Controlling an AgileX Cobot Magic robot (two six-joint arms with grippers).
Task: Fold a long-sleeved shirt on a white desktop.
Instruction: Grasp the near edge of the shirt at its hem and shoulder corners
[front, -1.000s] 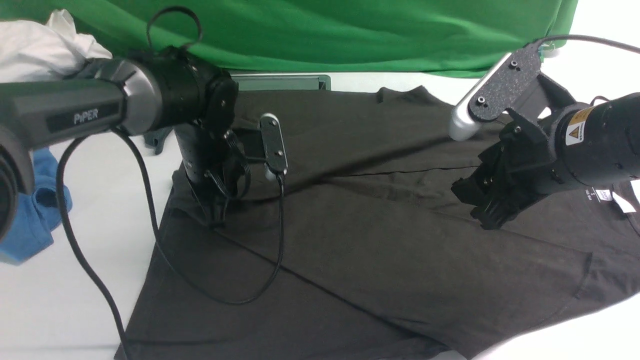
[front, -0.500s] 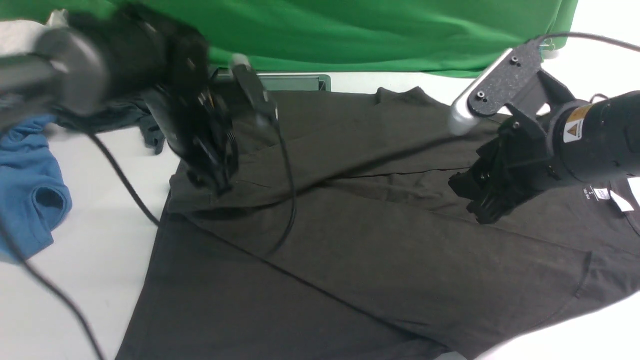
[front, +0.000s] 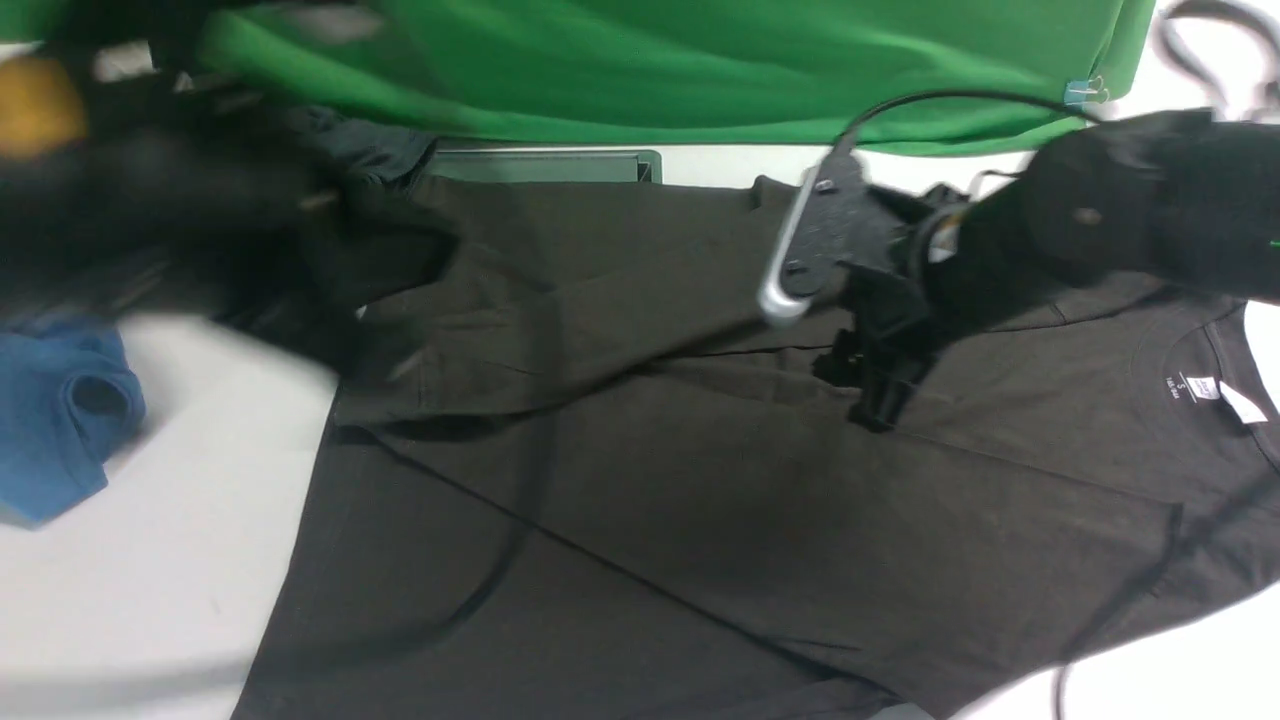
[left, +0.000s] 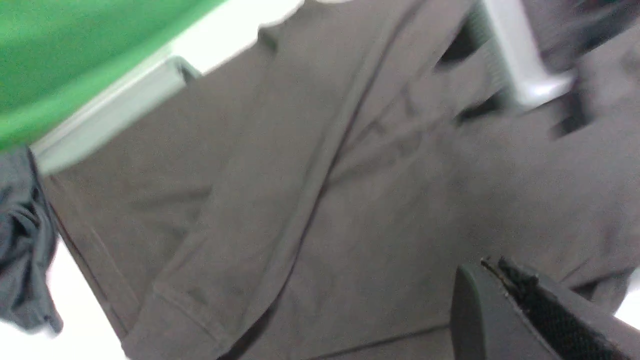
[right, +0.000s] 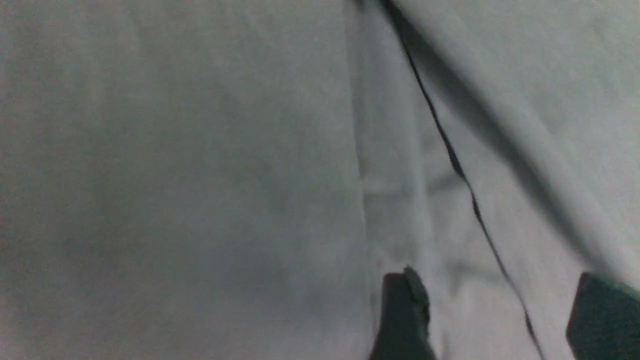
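Green cloth backdrop (front: 650, 70) closes off the far side of the workspace. Below it, the white desk (front: 150, 560) carries the long-sleeved shirt (front: 700, 520), which lies spread flat over the centre and the robot's right. Its collar and neck label (front: 1205, 388) point right and its hem points left.

One sleeve (front: 560, 330) lies across the chest. This placement probably serves to narrow the garment to a rectangle before the body is folded.

The right arm (front: 1120, 210) reaches over the chest. The right fingers (right: 402, 310) stand apart, empty, just above the sleeve seam, apparently lined up to take that edge.

The left arm (front: 150, 200) is a motion blur at the far left. The left fingers (left: 520, 305) show only in part and are pressed closed. No cloth is seen between them.

Edges and room:
- The far edge of the shirt meets the silver-framed cable slot (front: 545, 165), so little room is available there.
- A dark grey garment (front: 370, 150) lies just beside the far left corner of the shirt. It could be snagged.
- A blue garment (front: 60, 420) sits well apart on the left, and bare desk between it and the hem gives room to work.
- The near hem and the collar side run out of the front view.
- A black cable (front: 500, 560) trails over the hem and could drag the cloth.
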